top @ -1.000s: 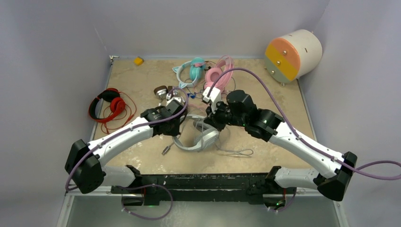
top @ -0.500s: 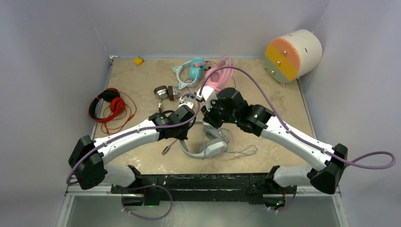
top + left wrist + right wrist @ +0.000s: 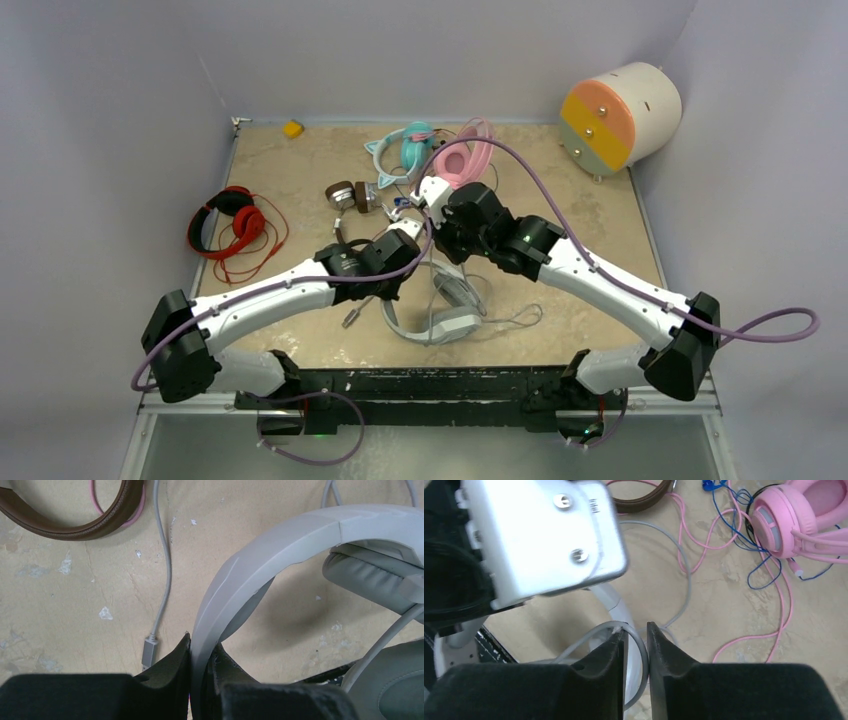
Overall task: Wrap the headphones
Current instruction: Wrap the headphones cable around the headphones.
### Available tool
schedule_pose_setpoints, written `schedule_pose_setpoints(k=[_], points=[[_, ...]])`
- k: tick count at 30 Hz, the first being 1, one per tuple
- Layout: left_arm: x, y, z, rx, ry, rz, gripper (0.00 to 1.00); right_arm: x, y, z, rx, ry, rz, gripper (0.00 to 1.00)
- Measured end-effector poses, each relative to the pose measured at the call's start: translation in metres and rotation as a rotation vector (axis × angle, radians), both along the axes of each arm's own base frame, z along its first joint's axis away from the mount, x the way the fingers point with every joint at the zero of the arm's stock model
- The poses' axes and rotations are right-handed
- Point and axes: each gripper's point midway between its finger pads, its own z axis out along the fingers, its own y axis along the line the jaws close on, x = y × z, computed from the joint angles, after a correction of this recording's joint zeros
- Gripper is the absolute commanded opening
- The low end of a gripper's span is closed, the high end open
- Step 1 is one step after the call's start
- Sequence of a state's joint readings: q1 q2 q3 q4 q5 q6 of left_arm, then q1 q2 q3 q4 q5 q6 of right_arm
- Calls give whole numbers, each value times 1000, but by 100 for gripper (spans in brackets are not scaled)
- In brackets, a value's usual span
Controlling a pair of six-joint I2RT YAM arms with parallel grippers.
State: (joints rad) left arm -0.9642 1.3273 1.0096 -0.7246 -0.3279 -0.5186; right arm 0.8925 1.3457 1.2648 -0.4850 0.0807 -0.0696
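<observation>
While a red pair of headphones (image 3: 225,225) lies with its cord at the far left of the worktop (image 3: 300,170), well apart from the rest, the left gripper (image 3: 202,652) near the middle has its jaws clamped on the headband of the grey-white headphones (image 3: 280,545), which sit at the near centre between the two arms. Just left of them a grey plug (image 3: 148,647) on a thin grey lead (image 3: 165,555) lies flat on the worktop. Farther back are the brown headphones (image 3: 350,195) with silver cups, a teal cat-ear pair (image 3: 400,150), and to their right the pink headphones (image 3: 794,520), whose pink cord tangles with a blue cord (image 3: 744,535). The right gripper (image 3: 636,630) hovers over the grey-white pair, jaws a little apart, with a grey cable (image 3: 686,587) passing through the gap and resting against one finger. Beyond the worktop's far right corner a cream drum (image 3: 620,118) with an orange-and-green face lies on its side.
</observation>
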Motion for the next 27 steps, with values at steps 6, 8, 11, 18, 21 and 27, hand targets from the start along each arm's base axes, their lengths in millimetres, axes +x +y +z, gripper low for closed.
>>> schedule_pose_setpoints(k=[6, 8, 11, 18, 21, 27], points=[[-7, -7, 20, -74, -23, -59, 0, 18, -11, -2, 11, -7, -65, 27], [-9, -8, 27, -98, -33, -72, 0, 23, -14, -4, 12, -3, -85, 27], [-12, -8, 35, -120, -45, -87, 0, 31, -19, -8, 12, 9, -115, 27], [-14, -1, 37, -102, -50, -101, 0, 45, -45, -27, -5, 55, -207, 27], [-15, 1, 38, -97, -50, -101, 0, 44, -52, -39, -23, 77, -222, 27], [-13, 15, 42, -62, -78, -71, 0, 38, -60, -57, -47, 115, -251, 29]])
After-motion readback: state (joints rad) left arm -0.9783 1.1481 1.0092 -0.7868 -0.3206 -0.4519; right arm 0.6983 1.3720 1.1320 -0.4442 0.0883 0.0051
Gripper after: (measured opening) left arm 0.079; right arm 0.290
